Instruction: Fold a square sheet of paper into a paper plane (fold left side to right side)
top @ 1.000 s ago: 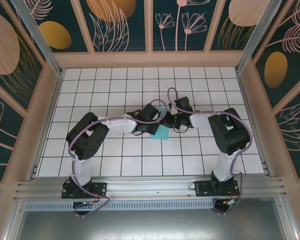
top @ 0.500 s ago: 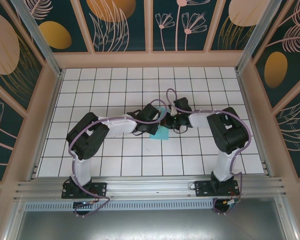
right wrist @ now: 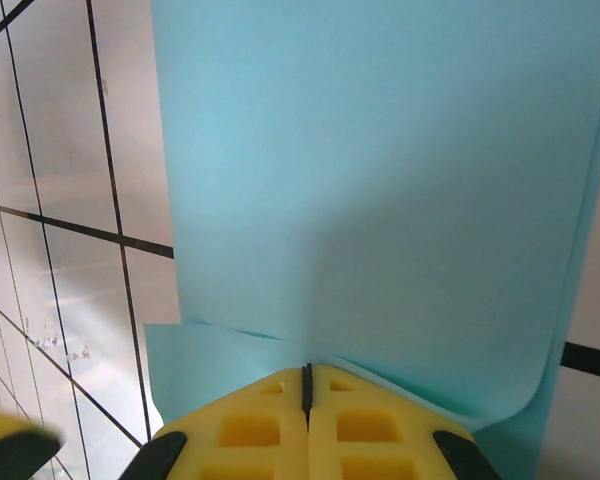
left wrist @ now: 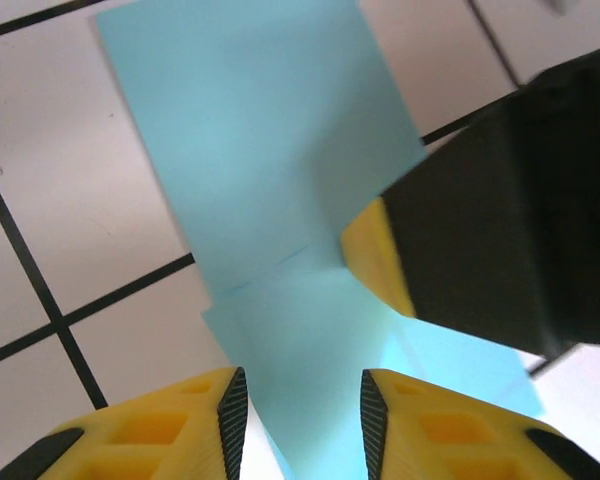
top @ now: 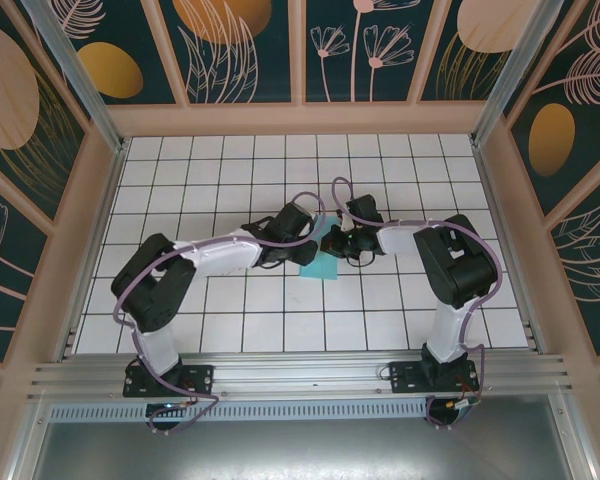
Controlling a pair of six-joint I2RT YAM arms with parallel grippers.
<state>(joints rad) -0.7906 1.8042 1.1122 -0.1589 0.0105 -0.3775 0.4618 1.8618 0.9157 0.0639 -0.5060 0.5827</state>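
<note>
The turquoise square sheet of paper [top: 321, 267] lies folded over on the white tiles in the middle of the table, between both arms. In the left wrist view the paper [left wrist: 260, 170] shows a crease and overlapping layers. My left gripper [left wrist: 303, 405] is open, its jaws apart just above the paper, gripping nothing. It comes in from the left [top: 306, 250]. My right gripper [right wrist: 306, 372] is shut, its tips pressed against the paper's [right wrist: 380, 180] near edge, where wrinkles meet. Its yellow finger [left wrist: 378, 262] also rests on the paper in the left wrist view.
The white grid-tiled floor [top: 230, 180] stretches around the paper on all sides. Painted wall panels [top: 300, 50] and an aluminium frame [top: 300, 375] enclose it. The two arms' cables [top: 332, 190] loop above the paper.
My left gripper has opened and let go of the paper, and the left arm has lifted it a little. The right gripper has stayed shut in place.
</note>
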